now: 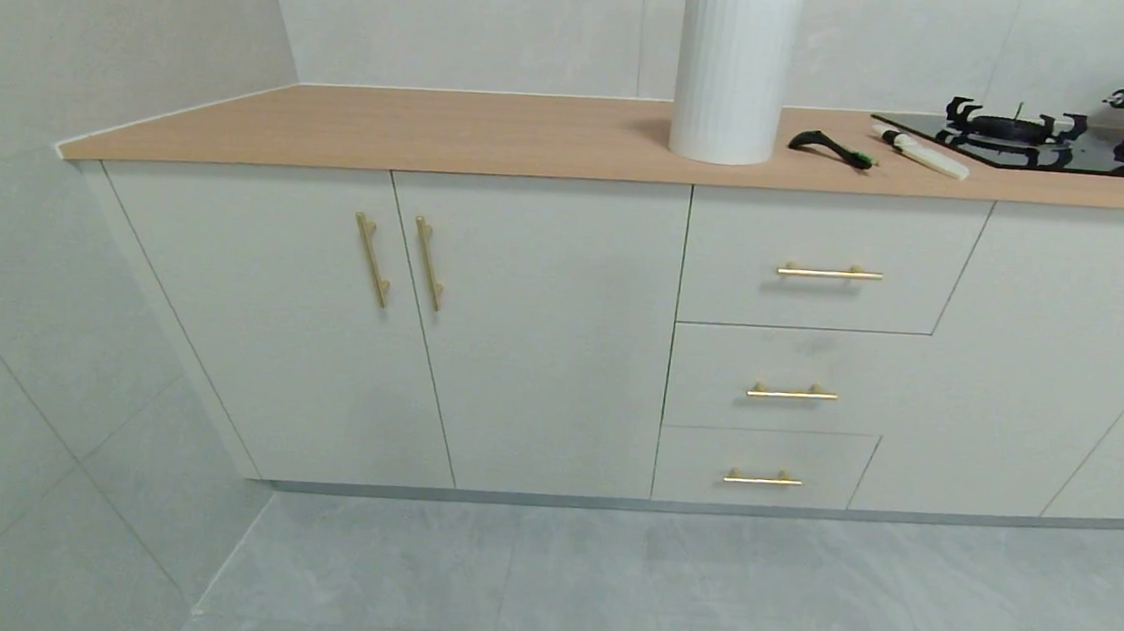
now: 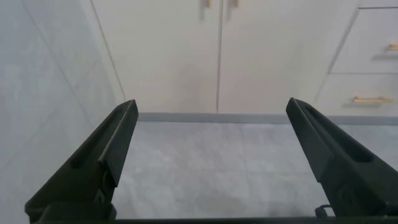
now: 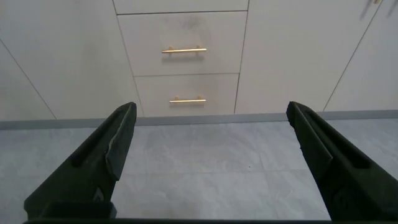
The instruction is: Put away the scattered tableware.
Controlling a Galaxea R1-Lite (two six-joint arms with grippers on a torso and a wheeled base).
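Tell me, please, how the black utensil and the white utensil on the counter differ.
Colour: the black utensil is dark with a green tip; the white utensil is mostly pale. Shape: the black utensil is curved and shorter, the white utensil straight and longer. Place: the black utensil lies nearer the white cylinder, the white utensil next to the hob. Both lie flat on the wooden counter.

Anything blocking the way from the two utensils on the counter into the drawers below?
No object lies between the peeler or the white utensil and the counter edge. But all three drawers are shut, so one must be opened first. The white cylinder stands beside the peeler, apart.
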